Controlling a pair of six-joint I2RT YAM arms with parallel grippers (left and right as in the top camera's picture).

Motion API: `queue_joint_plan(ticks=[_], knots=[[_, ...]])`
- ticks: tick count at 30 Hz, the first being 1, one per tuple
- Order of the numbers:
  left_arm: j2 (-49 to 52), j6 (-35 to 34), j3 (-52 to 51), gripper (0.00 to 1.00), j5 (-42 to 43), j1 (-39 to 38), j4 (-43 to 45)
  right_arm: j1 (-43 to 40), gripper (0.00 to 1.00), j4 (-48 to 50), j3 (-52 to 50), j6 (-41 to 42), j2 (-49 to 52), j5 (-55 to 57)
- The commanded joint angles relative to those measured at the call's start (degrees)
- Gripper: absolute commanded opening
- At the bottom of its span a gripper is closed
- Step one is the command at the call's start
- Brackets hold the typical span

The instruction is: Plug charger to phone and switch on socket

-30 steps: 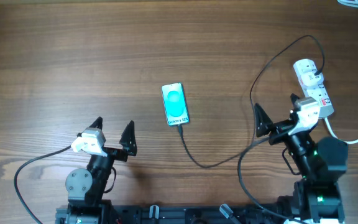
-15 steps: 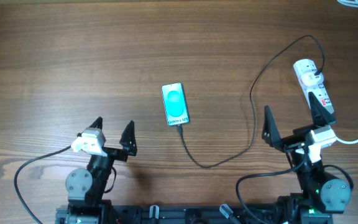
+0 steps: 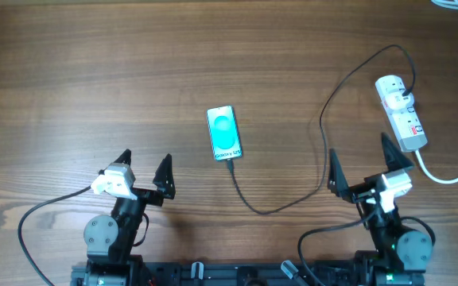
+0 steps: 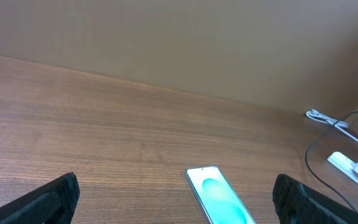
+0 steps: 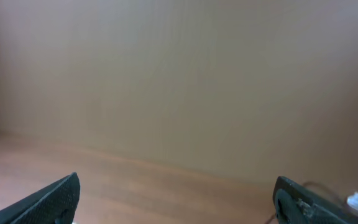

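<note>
phone (image 3: 223, 133) screen carries dark lettering (it reads 'Galaxy').

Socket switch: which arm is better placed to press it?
Right. The right gripper sits open and empty close to the socket; the left gripper is far off, past the phone.

On my one table (image 3: 94, 63) I count one phone (image 3: 223, 133), one charger (image 3: 262, 211), one socket (image 3: 401, 113) with three outlets, and one white cord (image 3: 448, 181). My grippers number two: left gripper (image 3: 145, 156), right gripper (image 3: 359, 145).
</note>
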Motion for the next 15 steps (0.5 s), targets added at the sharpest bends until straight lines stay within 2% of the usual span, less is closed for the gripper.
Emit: queue_joint_plan(ticks=[1,3,15], knots=[[-0.5,0.9,-0.2,1.00,-0.5,0.4,-0.5,0.3,1.00,-8.8,-0.1,-1.1,-0.9,0.5],[-0.5,0.9,-0.2,1.00,-0.5,0.4,-0.5,0.4,1.00,-14.2,-0.1,-1.0,-0.9,1.5],[-0.5,0.9,-0.2,1.00,-0.5,0.4,-0.5,0.6,1.00,-14.2,-0.1,-1.2,-0.9,2.7]])
